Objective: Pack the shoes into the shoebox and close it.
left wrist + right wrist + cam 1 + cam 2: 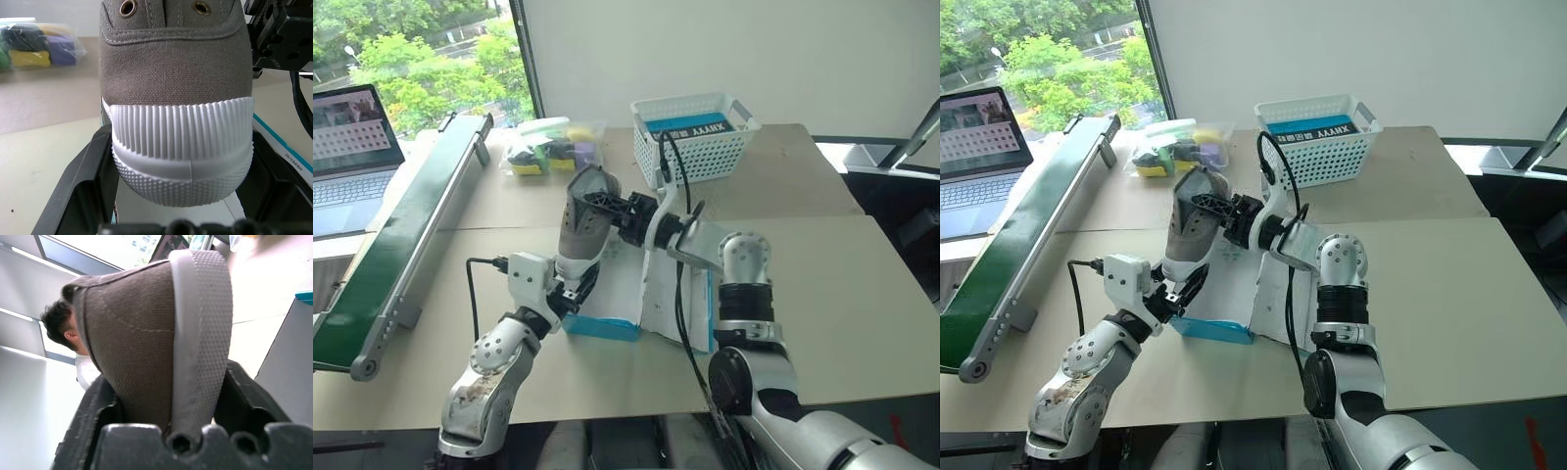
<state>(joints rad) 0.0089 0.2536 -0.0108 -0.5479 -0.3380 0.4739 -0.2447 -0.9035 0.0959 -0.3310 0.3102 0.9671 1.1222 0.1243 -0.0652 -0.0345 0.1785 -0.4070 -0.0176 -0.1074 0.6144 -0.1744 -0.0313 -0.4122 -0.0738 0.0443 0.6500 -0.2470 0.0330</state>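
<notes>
One greyish-brown shoe (582, 220) with a pale ribbed toe cap (181, 147) hangs nearly upright, toe down, over the shoebox (602, 327), a blue box with a white inside. My left gripper (576, 289) is shut on the shoe's toe from below. At the top, my right gripper (612, 211) is shut on the shoe's heel (161, 333), with canvas against one finger and sole against the other. The box's flap lid (697, 305) stands open to the right, partly hidden behind my right arm.
A white lattice basket (695, 137) holding a blue lettered item stands at the back of the table. A clear bag of coloured items (548, 147) lies to its left. A long green conveyor (401, 245) and a laptop (347, 147) are at far left. A person's head (63, 328) shows behind.
</notes>
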